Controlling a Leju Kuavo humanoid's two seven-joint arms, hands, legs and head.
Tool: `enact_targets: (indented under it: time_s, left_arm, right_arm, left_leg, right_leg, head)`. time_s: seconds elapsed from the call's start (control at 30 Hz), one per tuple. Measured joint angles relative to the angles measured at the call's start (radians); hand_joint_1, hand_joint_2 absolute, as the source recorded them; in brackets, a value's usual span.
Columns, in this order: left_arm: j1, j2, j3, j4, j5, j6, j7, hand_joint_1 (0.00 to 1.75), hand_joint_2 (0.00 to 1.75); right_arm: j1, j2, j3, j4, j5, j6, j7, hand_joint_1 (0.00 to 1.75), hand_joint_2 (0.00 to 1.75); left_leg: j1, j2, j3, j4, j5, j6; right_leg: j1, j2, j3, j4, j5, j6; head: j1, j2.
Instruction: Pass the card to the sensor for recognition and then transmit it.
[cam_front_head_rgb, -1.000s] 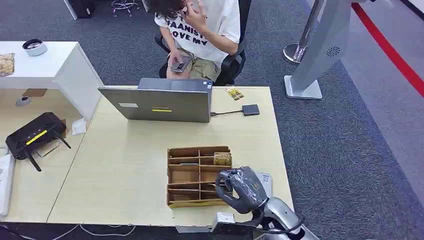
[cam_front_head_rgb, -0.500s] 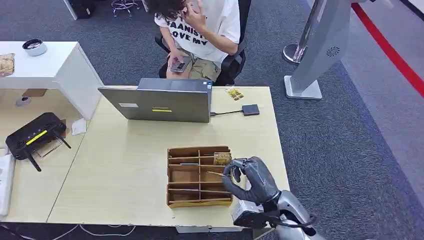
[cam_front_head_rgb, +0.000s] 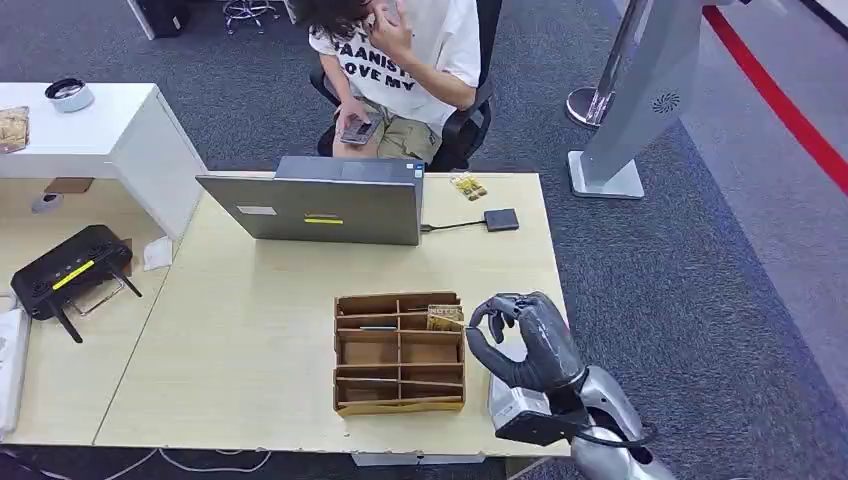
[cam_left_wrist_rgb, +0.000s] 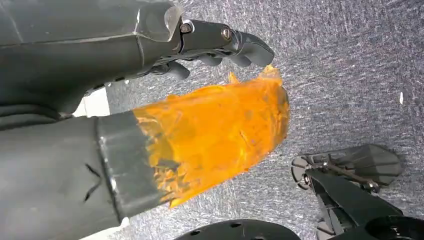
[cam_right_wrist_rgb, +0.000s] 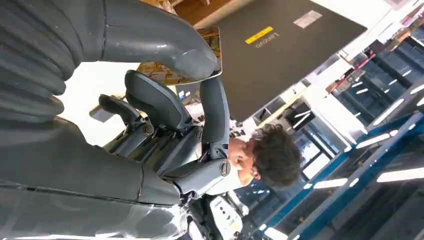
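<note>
We hold the card (cam_front_head_rgb: 463, 324) at lower centre-right of the head view, pinched edge-on between the thumb and a finger of our right hand (cam_front_head_rgb: 527, 342), just above the right-hand edge of the wooden organizer (cam_front_head_rgb: 397, 352). In the right wrist view the same card (cam_right_wrist_rgb: 172, 75) shows a printed yellow-brown face, with the thumb lying across one side and a dark finger (cam_right_wrist_rgb: 214, 112) behind the other.

We judge it thin, light and fairly stiff, with a slick surface: easy to carry, but apt to slide or swivel in a light pinch. Holding it near one short edge seems right, since that leaves most of the face free for the sensor; which object here is the sensor, we cannot tell.

The right forearm rises from the lower right corner of the head view, wrist bent, fingers curled toward the organizer. Our left hand (cam_left_wrist_rgb: 150, 95) points down at grey carpet, holding nothing, fingers loosely apart, with orange tape around its thumb.
</note>
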Motion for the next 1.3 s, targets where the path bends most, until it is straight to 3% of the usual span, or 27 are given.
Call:
enact_targets:
  time_s: [1.0,1.3]
  left_arm:
    - [-0.002,0.001,0.0,0.0,-0.037,-0.015,0.001,0.0,0.0]
    - [-0.005,0.002,-0.003,0.0,-0.065,-0.025,0.01,0.0,0.0]
  right_arm:
    - [-0.159,0.0,-0.015,0.016,0.096,-0.003,0.016,1.75,1.75]
    - [-0.294,0.016,-0.005,0.058,0.188,-0.018,0.055,1.75,1.75]
  left_leg:
    - [0.0,0.0,0.0,0.0,0.0,0.0]
    - [0.0,0.0,0.0,0.0,0.001,0.0]
  right_leg:
    - [0.0,0.0,0.0,0.0,0.0,0.0]
    - [0.0,0.0,0.001,0.0,0.001,0.0]
  head:
    - [0.0,0.0]
    - [0.0,0.0]
